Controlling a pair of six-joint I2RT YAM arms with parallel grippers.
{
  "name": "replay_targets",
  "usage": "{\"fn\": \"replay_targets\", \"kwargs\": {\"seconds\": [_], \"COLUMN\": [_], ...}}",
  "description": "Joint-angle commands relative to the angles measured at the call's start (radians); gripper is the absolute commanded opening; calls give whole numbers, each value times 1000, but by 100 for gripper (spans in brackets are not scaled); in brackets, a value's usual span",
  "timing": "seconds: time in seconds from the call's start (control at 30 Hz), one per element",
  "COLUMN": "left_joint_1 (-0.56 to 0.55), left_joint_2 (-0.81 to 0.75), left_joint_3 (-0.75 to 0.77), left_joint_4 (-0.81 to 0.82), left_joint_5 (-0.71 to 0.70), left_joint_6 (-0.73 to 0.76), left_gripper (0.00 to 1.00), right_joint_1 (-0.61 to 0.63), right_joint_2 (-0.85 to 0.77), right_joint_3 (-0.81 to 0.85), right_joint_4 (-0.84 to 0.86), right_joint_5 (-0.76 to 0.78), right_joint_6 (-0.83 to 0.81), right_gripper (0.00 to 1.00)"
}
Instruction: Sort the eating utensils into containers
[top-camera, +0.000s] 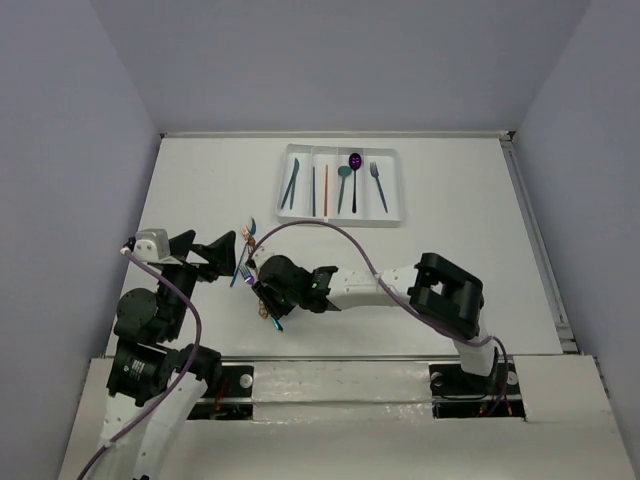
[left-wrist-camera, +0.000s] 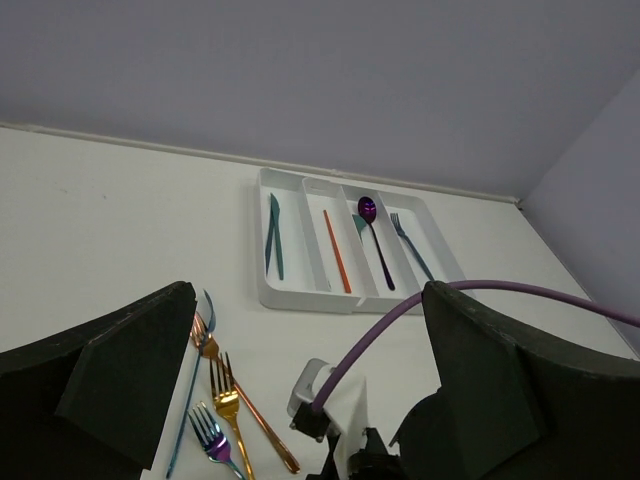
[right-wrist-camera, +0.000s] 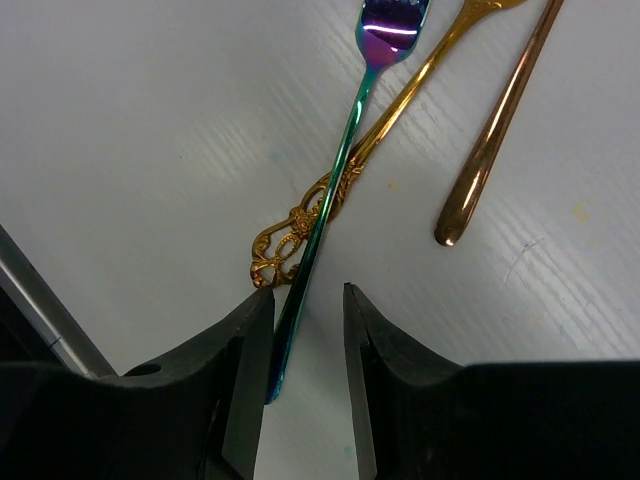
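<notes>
The white cutlery tray (top-camera: 341, 148) lies at the back and holds teal knives (top-camera: 291, 183), an orange stick (top-camera: 326, 189) beside a dark one, a teal and a purple spoon (top-camera: 355, 162), and a blue fork (top-camera: 378, 185). Loose utensils lie near the left front. In the right wrist view a blue-green fork (right-wrist-camera: 340, 170) crosses a gold ornate fork (right-wrist-camera: 300, 225), with a copper handle (right-wrist-camera: 490, 160) beside them. My right gripper (right-wrist-camera: 305, 300) is low over the table, slightly open, with the blue-green fork's handle end between the jaws against the left finger. My left gripper (top-camera: 205, 255) is open and empty beside the pile.
The left wrist view shows the loose pile: a thin blue spoon (left-wrist-camera: 190, 385), a copper fork (left-wrist-camera: 245, 405), a gold fork (left-wrist-camera: 226, 400) and the blue-purple fork (left-wrist-camera: 210, 440). A purple cable (top-camera: 350, 245) arches over the right arm. Walls bound the table at the back and sides.
</notes>
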Motion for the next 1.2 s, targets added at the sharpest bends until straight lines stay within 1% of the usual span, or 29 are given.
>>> {"fn": "replay_targets", "kwargs": {"seconds": [0.0,0.4,0.53,0.6,0.63,0.67,0.7,0.77,0.8,0.83,1.1,1.13,1.17], "left_joint_1": [7,7,7,7,7,7,7,7,7,7,7,7,7], "left_joint_2": [6,-2,-2,-2,0,-2,-3,-3,-3,-3,-5,-5,-7], "left_joint_3": [21,20,18,18,18,18,18,18,17,17,17,17,17], "left_joint_4": [46,45,46,46,48,48,46,48,48,48,48,48,48], "left_joint_5": [9,18,23,26,26,27,27,29,30,30,31,32,31], "left_joint_6": [1,-2,-2,0,0,0,0,-2,-3,-4,-5,-5,-4], "left_gripper": [99,99,99,99,99,99,99,99,99,99,99,99,99], "right_joint_1": [20,30,30,30,30,30,30,30,30,30,30,30,30], "right_joint_2": [27,167,196,198,193,190,185,168,159,150,144,150,174], "right_joint_3": [84,238,279,279,276,269,266,249,243,239,242,255,270], "right_joint_4": [-26,-84,-105,-104,-101,-99,-101,-95,-90,-88,-81,-93,-110], "right_joint_5": [37,125,177,187,197,200,200,200,200,203,200,185,183], "right_joint_6": [-1,-4,7,15,21,23,27,35,35,38,47,46,44], "right_gripper": [40,39,36,25,17,14,8,5,1,0,1,5,16]}}
